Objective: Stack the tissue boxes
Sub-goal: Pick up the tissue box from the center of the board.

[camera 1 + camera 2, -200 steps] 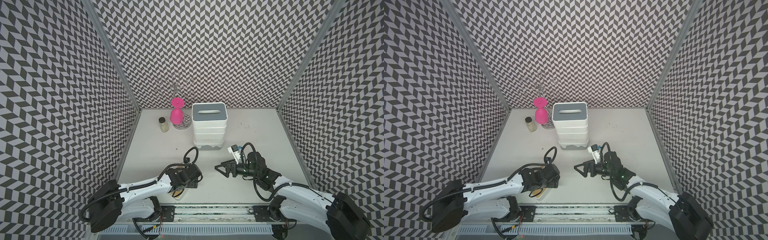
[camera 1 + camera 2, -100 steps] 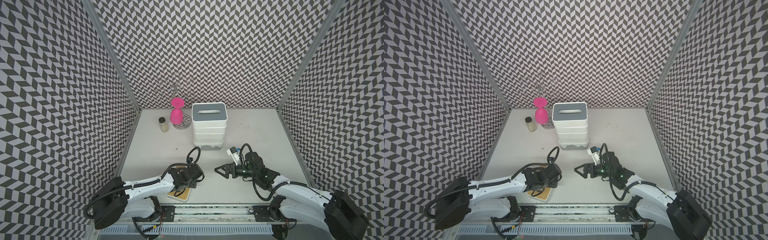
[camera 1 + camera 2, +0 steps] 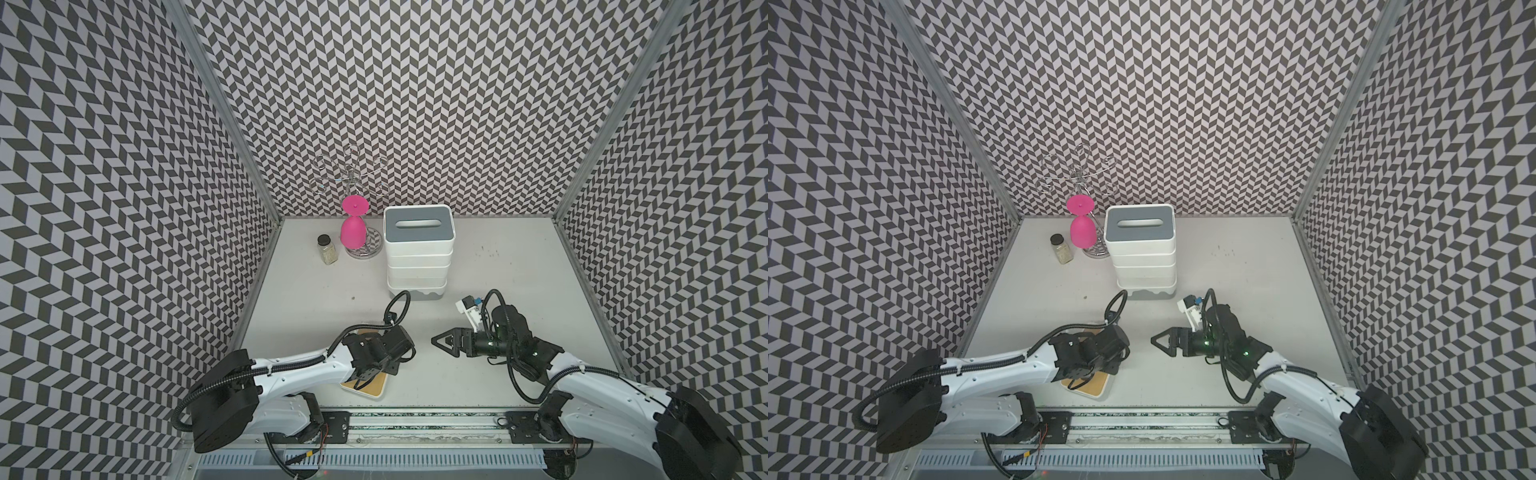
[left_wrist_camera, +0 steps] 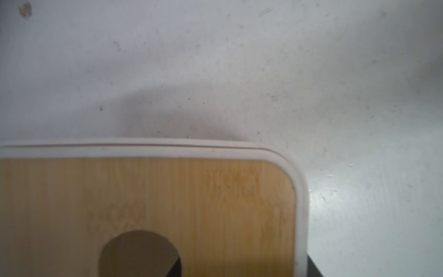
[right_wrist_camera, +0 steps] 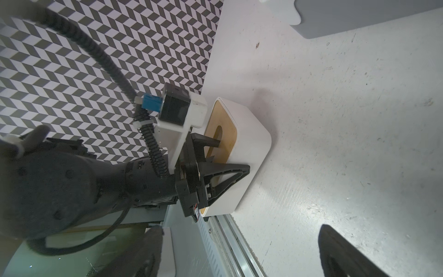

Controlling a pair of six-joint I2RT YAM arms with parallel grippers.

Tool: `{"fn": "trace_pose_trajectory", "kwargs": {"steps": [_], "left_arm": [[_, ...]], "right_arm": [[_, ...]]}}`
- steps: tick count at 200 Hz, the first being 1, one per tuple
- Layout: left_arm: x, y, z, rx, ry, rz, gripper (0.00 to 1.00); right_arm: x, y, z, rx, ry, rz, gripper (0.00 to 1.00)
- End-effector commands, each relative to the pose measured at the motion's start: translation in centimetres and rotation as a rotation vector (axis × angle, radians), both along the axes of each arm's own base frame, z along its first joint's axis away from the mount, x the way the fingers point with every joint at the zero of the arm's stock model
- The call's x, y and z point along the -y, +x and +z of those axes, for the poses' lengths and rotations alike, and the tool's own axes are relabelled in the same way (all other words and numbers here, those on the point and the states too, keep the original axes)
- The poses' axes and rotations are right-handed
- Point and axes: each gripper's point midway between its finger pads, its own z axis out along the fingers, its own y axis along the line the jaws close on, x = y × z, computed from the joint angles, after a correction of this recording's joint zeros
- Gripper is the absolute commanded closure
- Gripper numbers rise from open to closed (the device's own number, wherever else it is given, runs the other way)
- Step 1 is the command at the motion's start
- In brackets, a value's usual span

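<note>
1. Grip at the front edge of the table [image 3: 519, 291]: left gripper [image 5: 233, 154] is clamped on the bamboo-lidded tissue box [image 5: 254, 141], one finger in the lid slot [image 5: 218, 130], one outside the wall;
2. Right gripper [image 3: 446, 347] hangs nearby, jaws wide apart, empty; the stack [image 3: 417, 257] stands well apart at the back;
3. Risk: a one-wall pinch may let the box tilt; a skewed landing could topple the stack.

Left arm [image 3: 299, 368] stretches low and forward, wrist bent down. The left end effector [image 5: 233, 155] is clamped tight on the bamboo-lidded tissue box [image 5: 251, 148], one finger down in the lid slot and the other outside the wall. Right arm [image 3: 590, 374] is folded at the elbow. The right end effector [image 3: 445, 345] sits level, aimed toward the left arm, jaws spread wide and gripping nothing.
</note>
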Motion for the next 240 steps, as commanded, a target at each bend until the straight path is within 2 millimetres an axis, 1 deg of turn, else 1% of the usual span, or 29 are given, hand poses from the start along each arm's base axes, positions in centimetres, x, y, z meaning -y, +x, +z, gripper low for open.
{"fn": "trace_pose_trajectory", "kwargs": {"steps": [1, 15, 30, 37, 56, 78, 100, 110, 126, 140, 163, 174, 202, 214, 225, 240], "left_arm": [[2.7, 1.1, 4.3, 0.121, -0.084, -0.061, 0.69], [3.9, 0.8, 5.7, 0.159, -0.116, -0.125, 0.7], [5.1, 0.4, 7.4, 0.198, -0.149, -0.19, 0.71], [5.6, 0.2, 8.1, 0.218, -0.163, -0.215, 0.71], [6.5, -0.4, 9.6, 0.256, -0.195, -0.268, 0.73], [7.5, -1.2, 11.2, 0.281, -0.247, -0.34, 0.73], [8.2, -1.9, 12.7, 0.313, -0.297, -0.391, 0.73], [8.6, -2.1, 13.4, 0.323, -0.326, -0.406, 0.73], [9.2, -2.4, 13.9, 0.336, -0.335, -0.449, 0.73], [9.5, -2.4, 14.3, 0.345, -0.337, -0.462, 0.73], [10.2, -2.5, 14.8, 0.357, -0.33, -0.494, 0.73], [10.4, -2.6, 14.9, 0.362, -0.323, -0.506, 0.73], [11.2, -2.7, 15.1, 0.368, -0.316, -0.533, 0.73], [11.3, -2.7, 15.0, 0.368, -0.306, -0.537, 0.73], [11.3, -2.6, 14.7, 0.366, -0.294, -0.536, 0.73], [11.4, -2.6, 14.9, 0.369, -0.293, -0.535, 0.73]], "right_arm": [[-0.4, 0.1, 2.6, 0.009, 0.081, 0.002, 0.01], [-0.5, -0.3, 3.1, -0.004, 0.103, 0.014, 0.01], [-0.7, -0.6, 4.3, 0.006, 0.133, 0.043, 0.01], [-0.7, -0.6, 4.3, 0.004, 0.132, 0.041, 0.01], [-0.7, -0.5, 4.2, -0.021, 0.128, 0.031, 0.01], [-1.4, -1.2, 5.4, -0.035, 0.181, 0.088, 0.01], [-1.6, -1.0, 5.3, -0.052, 0.178, 0.085, 0.01], [-1.7, -0.9, 5.6, -0.049, 0.191, 0.087, 0.01], [-1.9, -0.9, 6.1, -0.038, 0.204, 0.101, 0.01], [-2.0, -0.8, 5.9, -0.033, 0.188, 0.106, 0.0], [-2.3, -0.6, 5.8, -0.034, 0.181, 0.114, 0.04], [-2.3, -0.5, 5.9, -0.017, 0.187, 0.115, 0.08], [-2.3, -0.5, 5.3, -0.007, 0.162, 0.121, 0.2], [-2.2, -0.5, 5.3, 0.003, 0.158, 0.12, 0.26], [-2.1, -0.5, 5.4, 0.01, 0.156, 0.116, 0.29], [-2.1, -0.5, 5.4, 0.013, 0.158, 0.118, 0.35]]}}
